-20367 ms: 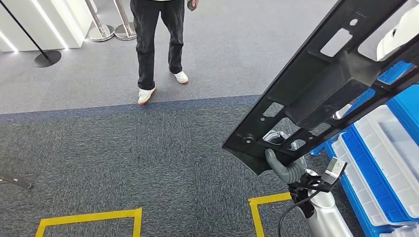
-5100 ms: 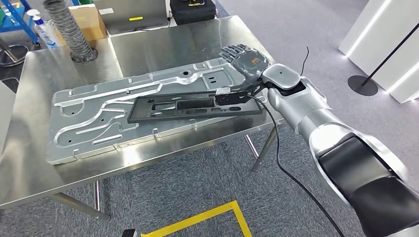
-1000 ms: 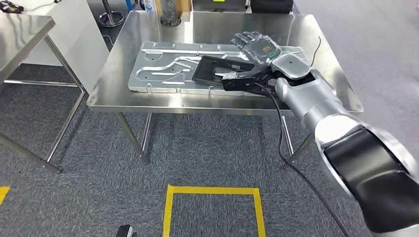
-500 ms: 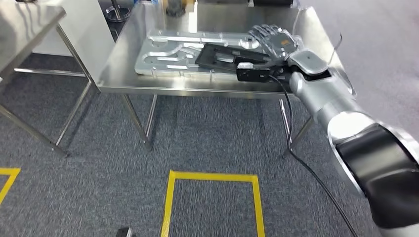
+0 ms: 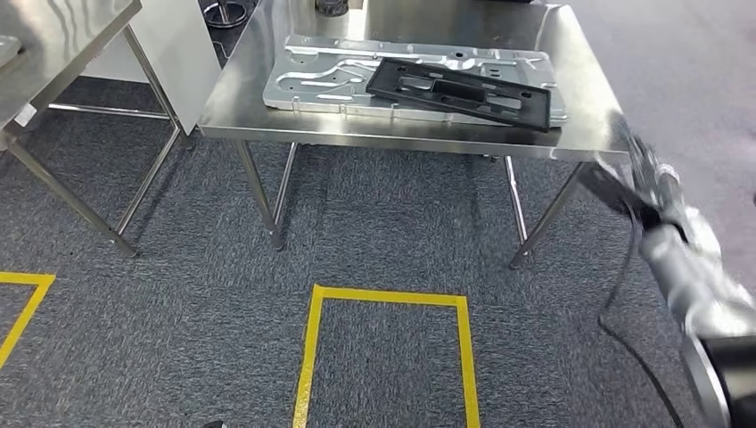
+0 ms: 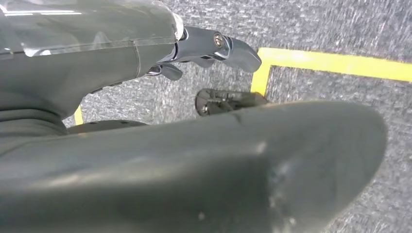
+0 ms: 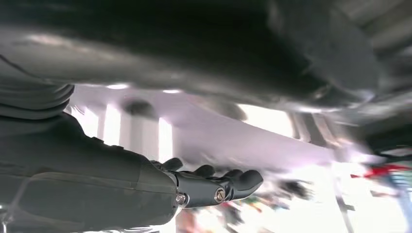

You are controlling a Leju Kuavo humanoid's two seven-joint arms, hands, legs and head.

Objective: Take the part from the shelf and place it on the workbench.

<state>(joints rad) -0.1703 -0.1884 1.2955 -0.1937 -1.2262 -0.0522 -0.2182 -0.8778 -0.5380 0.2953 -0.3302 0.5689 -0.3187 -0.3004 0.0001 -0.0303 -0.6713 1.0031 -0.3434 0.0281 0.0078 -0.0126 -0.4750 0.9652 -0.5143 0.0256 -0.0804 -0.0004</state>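
Observation:
The black part [image 5: 459, 89], a long flat frame with cut-outs, lies across a silver stamped plate [image 5: 312, 76] on the steel workbench [image 5: 357, 130]. Nothing touches it. My right hand [image 5: 649, 178] is a blur off the workbench's near right corner, at about the tabletop's height and apart from the part. In the right wrist view its dark fingers [image 7: 218, 187] reach out under the thick thumb with nothing between them. My left hand [image 6: 145, 48] hangs over the carpet, its fingers [image 6: 218, 43] stretched out and holding nothing.
A second steel table [image 5: 53, 36] stands at the far left, with a white panel [image 5: 178, 45] between it and the workbench. Workbench legs [image 5: 263, 192] stand on grey carpet. A yellow tape square [image 5: 383, 357] marks the floor in front of me.
My right hand has let go of the black part and pulled back off the table, to the right. The part stays on the plate. The camera has shifted too.

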